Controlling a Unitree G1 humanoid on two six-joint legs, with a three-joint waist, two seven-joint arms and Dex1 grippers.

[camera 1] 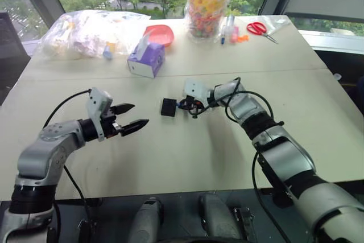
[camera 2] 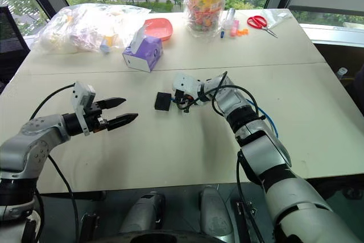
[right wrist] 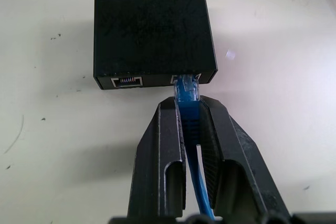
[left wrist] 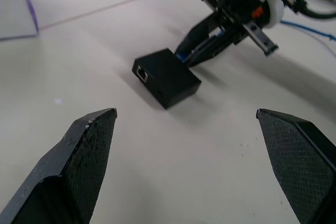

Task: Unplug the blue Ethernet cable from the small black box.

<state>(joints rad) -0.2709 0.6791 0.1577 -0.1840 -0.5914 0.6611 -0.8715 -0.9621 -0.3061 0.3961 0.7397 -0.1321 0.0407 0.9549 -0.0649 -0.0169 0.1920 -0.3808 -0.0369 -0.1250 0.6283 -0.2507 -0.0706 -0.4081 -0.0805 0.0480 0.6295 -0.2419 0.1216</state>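
The right gripper [right wrist: 190,124] is clenched on the blue Ethernet cable [right wrist: 187,92] just behind its plug, which still sits in the small black box [right wrist: 152,32] at mid-table. So the grasp looks made; next the left gripper closes on the box before any pull, as the box, lying loose, may drag along. The left gripper [camera 1: 130,116] hangs released nearby, free to pin it. The purple tissue box [camera 1: 147,59] stands well clear.
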